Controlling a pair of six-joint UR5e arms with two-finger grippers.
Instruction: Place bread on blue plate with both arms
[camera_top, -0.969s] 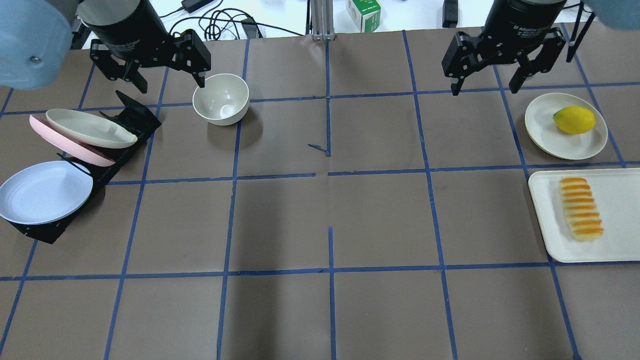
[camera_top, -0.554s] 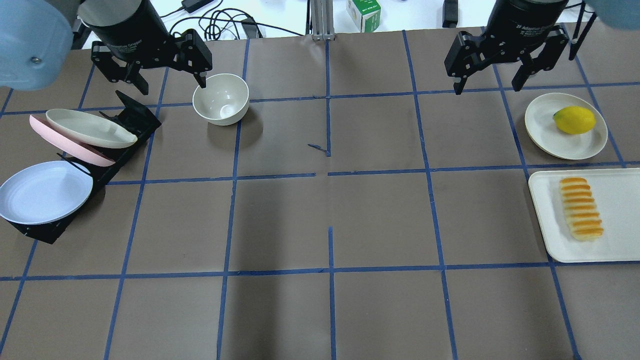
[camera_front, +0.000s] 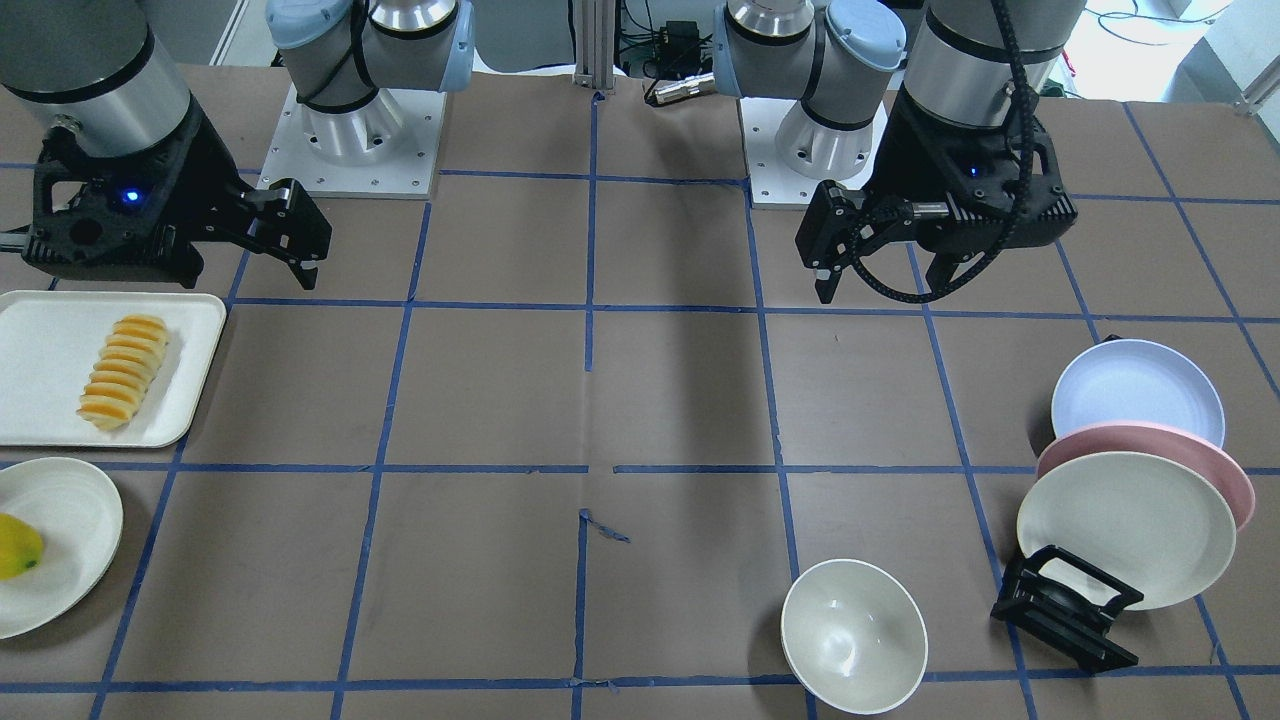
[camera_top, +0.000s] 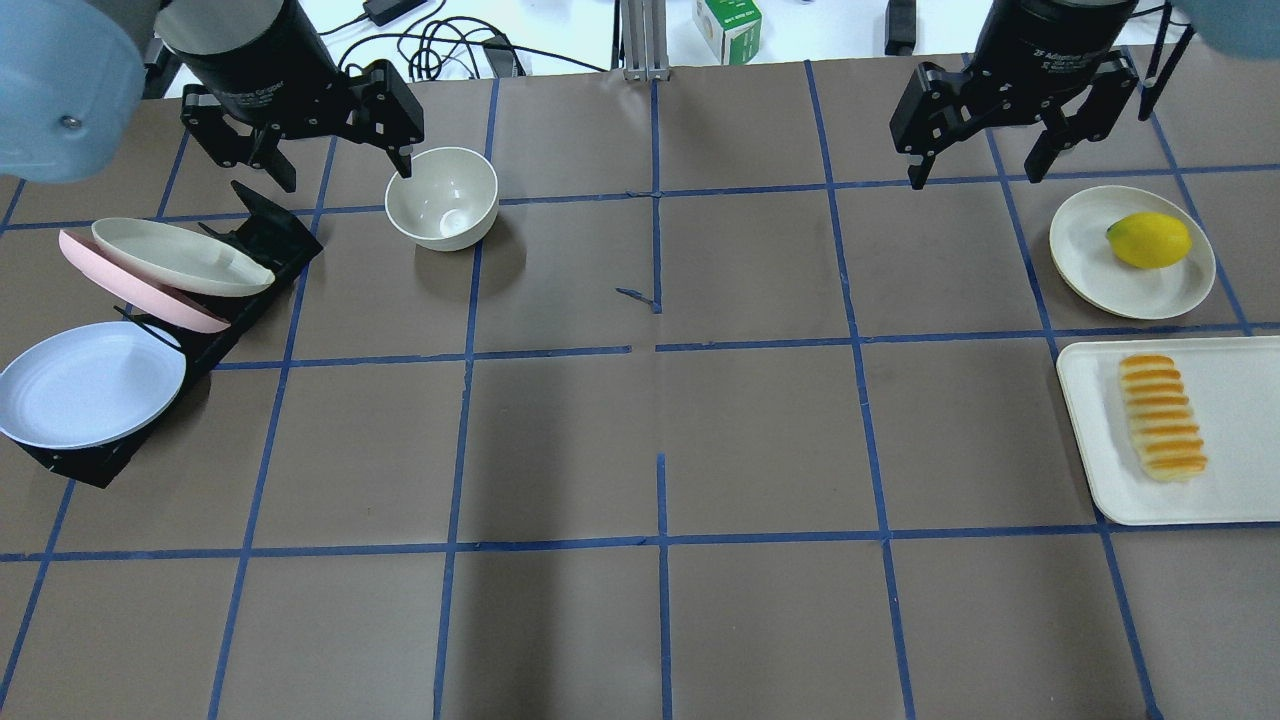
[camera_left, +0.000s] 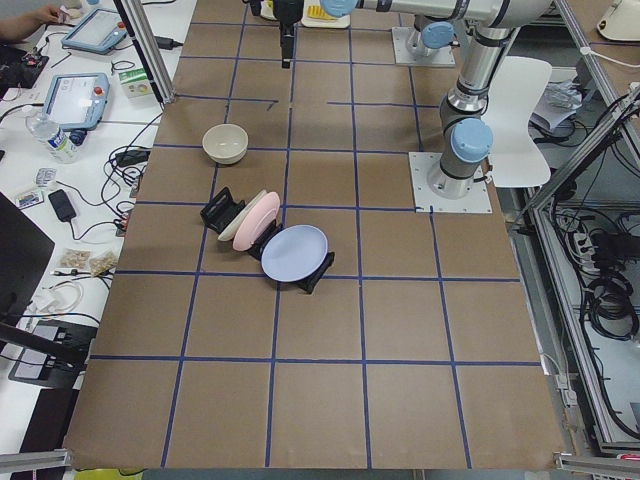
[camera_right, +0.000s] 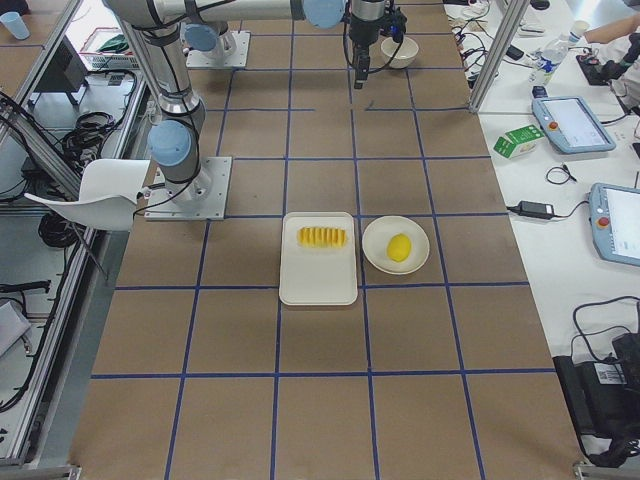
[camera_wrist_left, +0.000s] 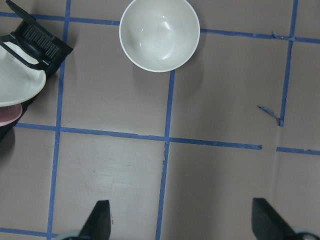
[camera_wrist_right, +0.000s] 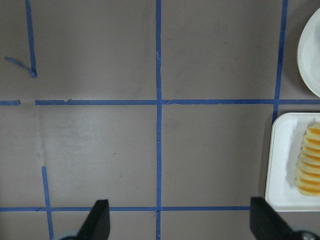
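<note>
The bread lies crosswise on a white tray at the right edge; it also shows in the front view and the right wrist view. The blue plate leans in the near slot of a black rack at the left; it also shows in the front view. My left gripper is open and empty, high at the far left, beside a cream bowl. My right gripper is open and empty, high at the far right, well away from the bread.
A cream bowl stands just right of the left gripper. A pink plate and a cream plate lean in the rack behind the blue one. A yellow fruit sits on a cream plate beyond the tray.
My right gripper has shifted slightly toward the far right. The left gripper has barely moved. Bread and plates are unmoved.
</note>
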